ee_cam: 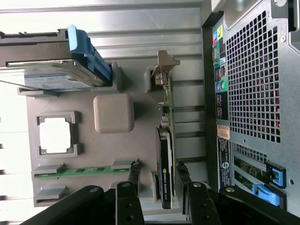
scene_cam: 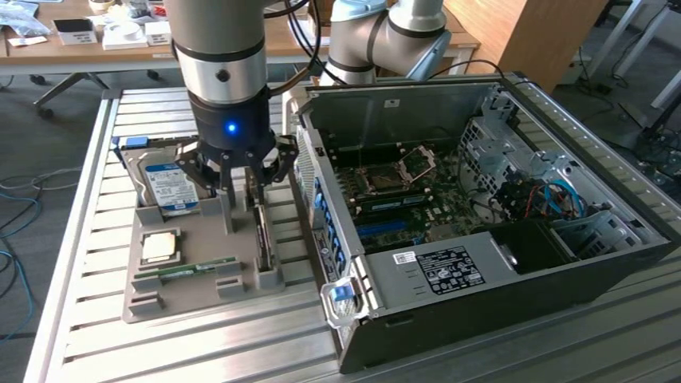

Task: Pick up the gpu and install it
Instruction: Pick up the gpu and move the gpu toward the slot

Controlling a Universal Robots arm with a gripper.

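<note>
The gpu [scene_cam: 261, 236] stands on edge in a slot of the grey holder tray [scene_cam: 202, 297], on the side nearest the computer case. In the wrist view the gpu [ee_cam: 166, 154] is a thin card with a black face, a green board and a silver end bracket. My gripper [scene_cam: 245, 179] hangs just above the card, open. In the wrist view my gripper [ee_cam: 157, 169] has one of its fingers [ee_cam: 134, 172] on each side of the card's black end, not touching it. The open computer case [scene_cam: 479, 207] lies beside the tray with its motherboard exposed.
The tray [ee_cam: 117, 93] also holds a blue-labelled hard drive [scene_cam: 171, 187], a silver processor [scene_cam: 159, 246] and a narrow green RAM stick [scene_cam: 197, 270]. The case's rear panel [ee_cam: 253, 84] stands close beside the card. A second arm's base [scene_cam: 383, 40] is behind the case.
</note>
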